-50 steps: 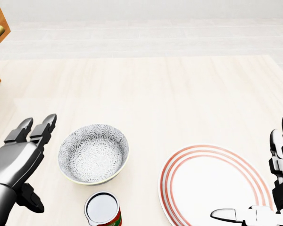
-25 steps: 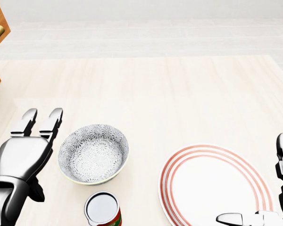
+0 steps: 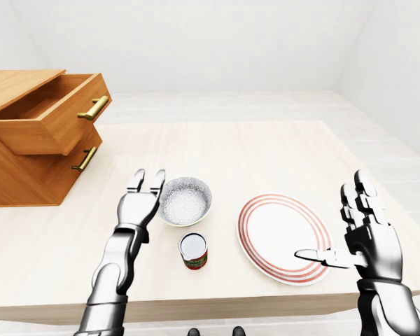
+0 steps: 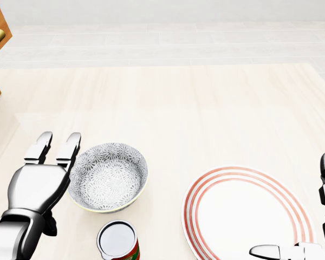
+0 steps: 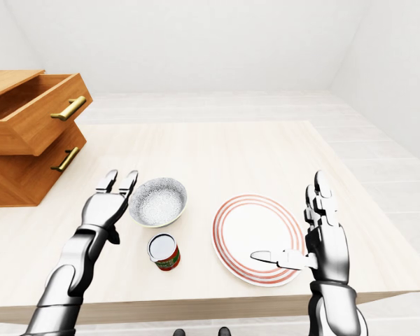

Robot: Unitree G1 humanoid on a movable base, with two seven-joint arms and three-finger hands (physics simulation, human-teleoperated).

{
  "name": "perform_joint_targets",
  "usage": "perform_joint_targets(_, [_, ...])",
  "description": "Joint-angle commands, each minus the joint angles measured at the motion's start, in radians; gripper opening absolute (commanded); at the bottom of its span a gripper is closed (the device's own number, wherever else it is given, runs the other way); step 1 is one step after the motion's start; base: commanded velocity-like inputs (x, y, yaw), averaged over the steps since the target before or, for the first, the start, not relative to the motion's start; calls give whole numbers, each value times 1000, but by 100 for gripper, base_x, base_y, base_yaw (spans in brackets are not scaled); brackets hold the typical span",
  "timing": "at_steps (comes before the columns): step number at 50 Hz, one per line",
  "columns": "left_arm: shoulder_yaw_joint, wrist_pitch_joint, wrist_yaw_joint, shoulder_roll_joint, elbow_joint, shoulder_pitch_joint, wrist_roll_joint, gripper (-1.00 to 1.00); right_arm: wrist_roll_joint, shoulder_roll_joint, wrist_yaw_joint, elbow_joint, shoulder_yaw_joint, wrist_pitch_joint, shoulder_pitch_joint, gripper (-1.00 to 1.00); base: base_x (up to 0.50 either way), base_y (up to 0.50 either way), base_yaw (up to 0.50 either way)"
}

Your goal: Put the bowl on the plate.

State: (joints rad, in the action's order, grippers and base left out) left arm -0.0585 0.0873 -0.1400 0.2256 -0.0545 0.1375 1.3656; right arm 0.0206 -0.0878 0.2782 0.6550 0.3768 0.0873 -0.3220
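A grey patterned bowl (image 4: 108, 176) sits on the pale wooden table, left of a white plate (image 4: 246, 214) with red rim rings. My left hand (image 4: 50, 157) is open, its fingers (image 4: 69, 149) stretched out just beside the bowl's left rim; touching or not, I cannot tell. In the eye views my right hand (image 3: 350, 234) is open over the plate's right edge, thumb pointing left across the plate (image 3: 283, 236), fingers upright. Neither hand holds anything.
A red-labelled can (image 4: 118, 241) stands upright just below the bowl, between bowl and table edge. A wooden drawer unit (image 3: 35, 136) with its top drawer pulled out stands at the table's left. The table (image 3: 217, 150) stretches away above the bowl.
My left hand has moved right and up toward the bowl's left rim. The right hand has dropped lower in the head view. Bowl, plate and can have not moved.
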Motion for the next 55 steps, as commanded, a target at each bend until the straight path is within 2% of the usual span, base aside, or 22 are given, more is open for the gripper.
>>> perform_joint_targets(1, [16, 0, 27, -5, -17, -10, 15, 100, 11, -10, 1, 8, -10, 0, -11, 100, 0, 0, 0])
perform_joint_targets(9, [13, 0, 23, -4, -6, -21, 14, 100, 13, -10, 3, 3, -12, 0, -11, 100, 0, 0, 0])
perform_joint_targets(14, [17, 0, 46, -3, -39, -17, 23, 100, 15, -10, 1, -5, -16, 0, -10, 100, 0, 0, 0])
perform_joint_targets(16, [17, 0, 22, -6, -37, -21, 12, 100, 15, -9, -1, -13, -18, 0, -8, 100, 0, 0, 0])
perform_joint_targets(30, [35, 0, 65, -4, -101, -8, 28, 100, 32, 4, -23, -20, -43, 0, 1, 100, 0, 0, 0])
perform_joint_targets(37, [45, 0, 56, -15, -75, -17, 14, 100, 40, 4, -29, -8, -50, 0, 1, 100, 0, 0, 0])
perform_joint_targets(55, [78, 0, 97, -33, -102, -32, 56, 100, 36, 10, -24, -44, -52, -10, -2, 100, 0, 0, 0])
